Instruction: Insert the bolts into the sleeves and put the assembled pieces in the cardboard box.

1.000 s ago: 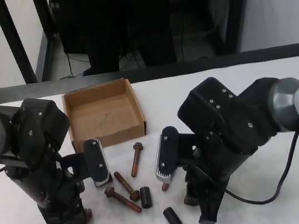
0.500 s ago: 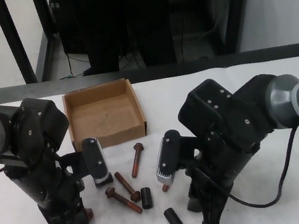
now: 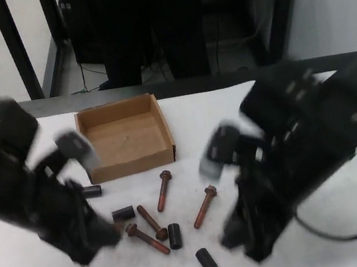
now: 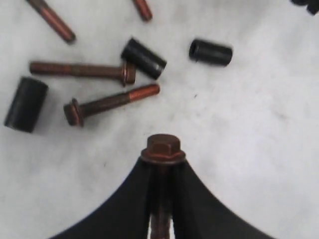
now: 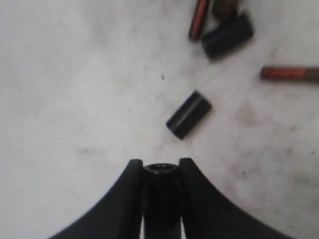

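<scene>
1. Copper-brown bolt is clamped in the left jaws, which are closed tight on its shank. The hex head stands just past the fingertips, over the white desk
2. A black sleeve is gripped in the right jaws, which are closed on its sides. Its open end faces out between the tips
3. The nearest loose item is a first loose sleeve, lying on the desk between the two arms and just beside the right arm
4. Next out, a second loose sleeve sits against the head of a short bolt. A long bolt lies just beside that pair
5. A third loose sleeve lies near the left arm
6. At mid-desk a slanted bolt and an upper bolt lie apart from each other
7. A fourth loose sleeve rests just in front of the box wall
8. The cardboard box stands farthest out, open-topped, well apart from both held parts
</scene>
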